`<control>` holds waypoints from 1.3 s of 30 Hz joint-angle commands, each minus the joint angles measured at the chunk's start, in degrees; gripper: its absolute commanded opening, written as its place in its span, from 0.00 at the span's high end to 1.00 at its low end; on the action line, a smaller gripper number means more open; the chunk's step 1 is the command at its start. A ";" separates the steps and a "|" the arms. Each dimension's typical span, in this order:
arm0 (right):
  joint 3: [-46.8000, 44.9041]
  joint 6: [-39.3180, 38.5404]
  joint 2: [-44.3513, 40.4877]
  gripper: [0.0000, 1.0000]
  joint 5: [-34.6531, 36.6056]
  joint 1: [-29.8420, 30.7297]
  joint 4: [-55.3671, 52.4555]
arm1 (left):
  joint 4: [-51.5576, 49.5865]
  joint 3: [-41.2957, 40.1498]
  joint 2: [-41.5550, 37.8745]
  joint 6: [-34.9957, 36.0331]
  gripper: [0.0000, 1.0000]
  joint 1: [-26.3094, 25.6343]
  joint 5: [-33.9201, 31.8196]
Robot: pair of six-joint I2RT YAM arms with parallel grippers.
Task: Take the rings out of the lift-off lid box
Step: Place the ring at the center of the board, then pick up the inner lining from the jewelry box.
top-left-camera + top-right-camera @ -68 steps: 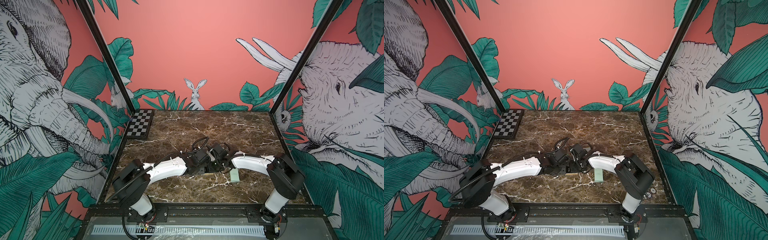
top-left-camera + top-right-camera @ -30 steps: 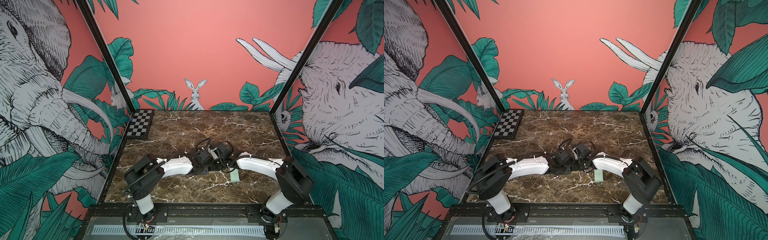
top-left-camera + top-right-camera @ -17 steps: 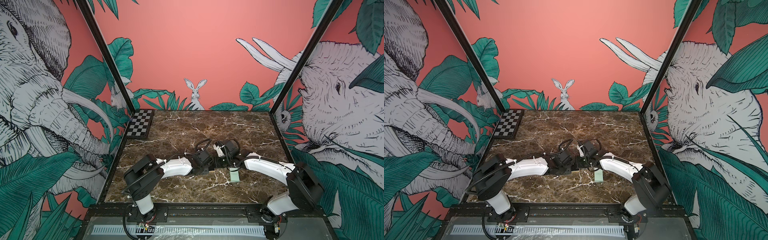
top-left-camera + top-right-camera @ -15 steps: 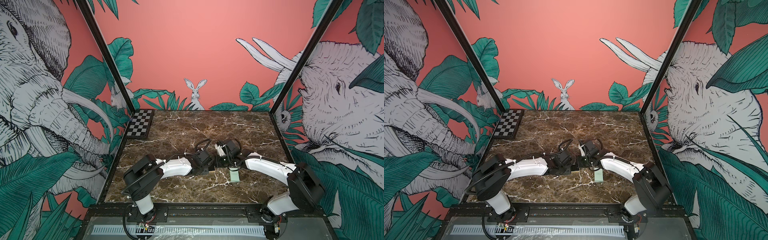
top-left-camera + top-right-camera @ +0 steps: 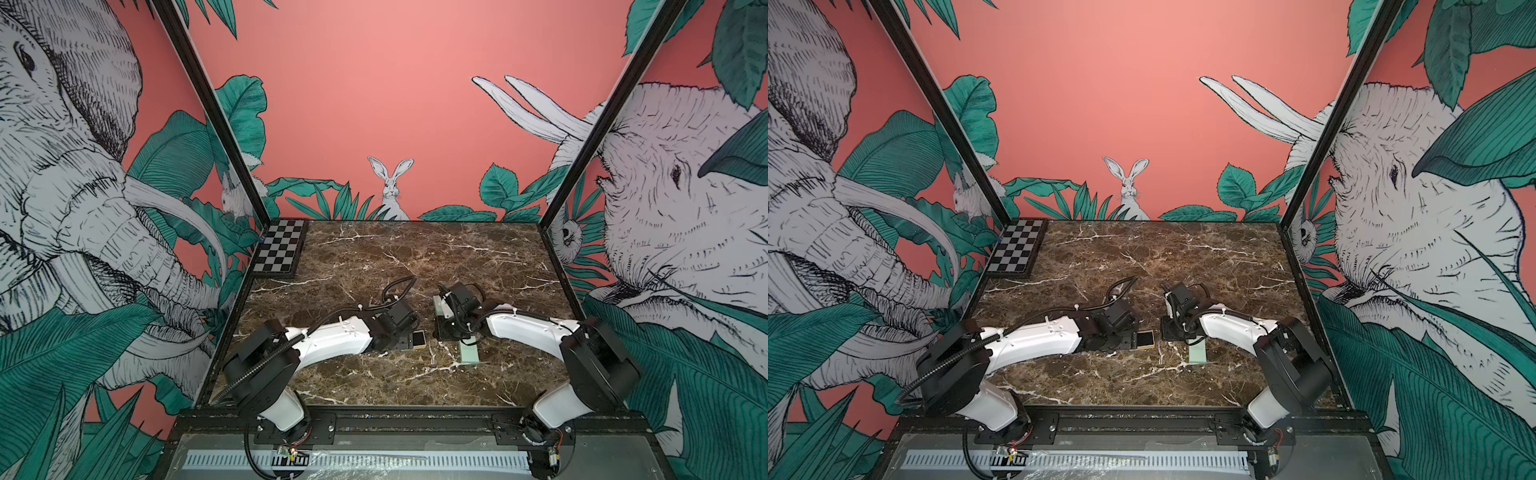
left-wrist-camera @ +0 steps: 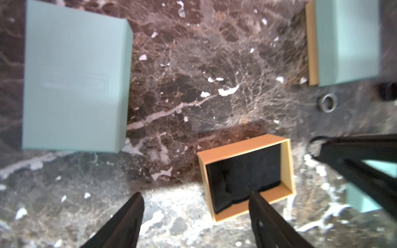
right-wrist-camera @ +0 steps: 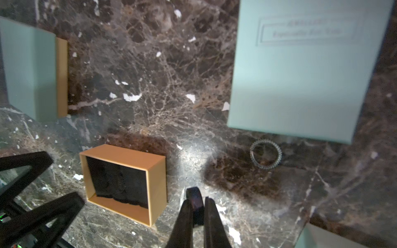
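The small tan box (image 7: 155, 193) stands open on the marble, with a black lining; I make out no ring inside it. Its mint-green lid (image 7: 300, 70) lies flat beside it. My right gripper (image 7: 196, 200) is shut on a dark ring (image 7: 193, 194), just off the box's side. A thin ring (image 7: 266, 154) lies on the marble near the lid. My left gripper (image 6: 196, 197) is open beside the box (image 6: 240, 149), with part of the box showing between its fingers. In both top views the box (image 5: 417, 345) (image 5: 1145, 347) sits between the two arms.
A second mint box with a tan edge (image 7: 32, 70) (image 5: 438, 305) stands behind the right wrist. The mint lid (image 5: 469, 353) lies nearer the front. A checkerboard (image 5: 278, 249) sits at the back left corner. Walls close in three sides of the marble table (image 5: 415, 257).
My left gripper has opened and let go of the tan box. The right gripper has come away from the box to the right with the dark ring.
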 commanded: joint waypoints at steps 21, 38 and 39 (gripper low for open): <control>9.26 -4.42 -2.27 0.64 -4.14 6.74 -5.85 | 4.92 -14.04 -19.31 8.86 0.18 3.14 -9.36; 23.18 -5.97 16.62 0.70 -4.24 10.10 -13.51 | 7.47 -15.14 -20.12 14.98 0.18 3.75 -13.98; 23.46 -5.92 17.27 0.70 -4.18 10.19 -14.04 | 7.53 -15.12 -19.91 15.16 0.18 3.84 -14.01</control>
